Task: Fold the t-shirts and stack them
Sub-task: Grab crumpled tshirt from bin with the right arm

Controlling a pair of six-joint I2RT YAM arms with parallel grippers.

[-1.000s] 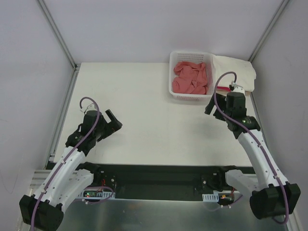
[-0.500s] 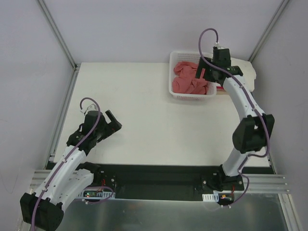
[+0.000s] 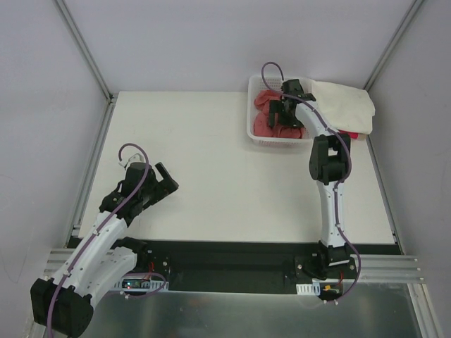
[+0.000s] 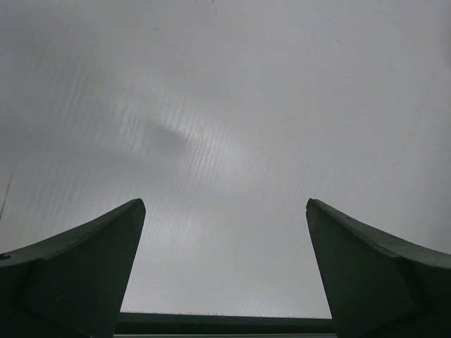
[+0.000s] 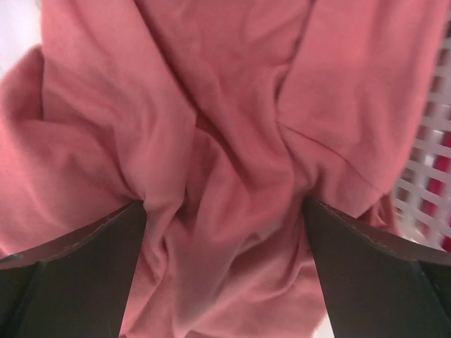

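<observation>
The dusty salmon-red t-shirt [image 3: 266, 120] lies crumpled in the white lattice basket [image 3: 277, 143] at the back right. My right gripper [image 3: 280, 113] is down in the basket, open, its fingers spread wide and pressed into the shirt's folds [image 5: 232, 141]; cloth lies between them [image 5: 224, 204]. The cream-white t-shirt [image 3: 345, 105] lies folded flat just right of the basket. A strip of the bright pink-red t-shirt [image 3: 350, 134] shows under its near edge. My left gripper [image 3: 165, 184] is open and empty over the table's left side, and in its own wrist view [image 4: 225, 204] it faces the bare table top.
The white table [image 3: 211, 155] is bordered by a metal rail on the left [image 3: 95, 162] and grey walls at the back and sides. The basket's lattice wall [image 5: 430, 141] shows at the right edge of the right wrist view.
My right arm has swung from the table's right side up and over the basket, then down onto the salmon-red shirt. My left arm has barely moved.
</observation>
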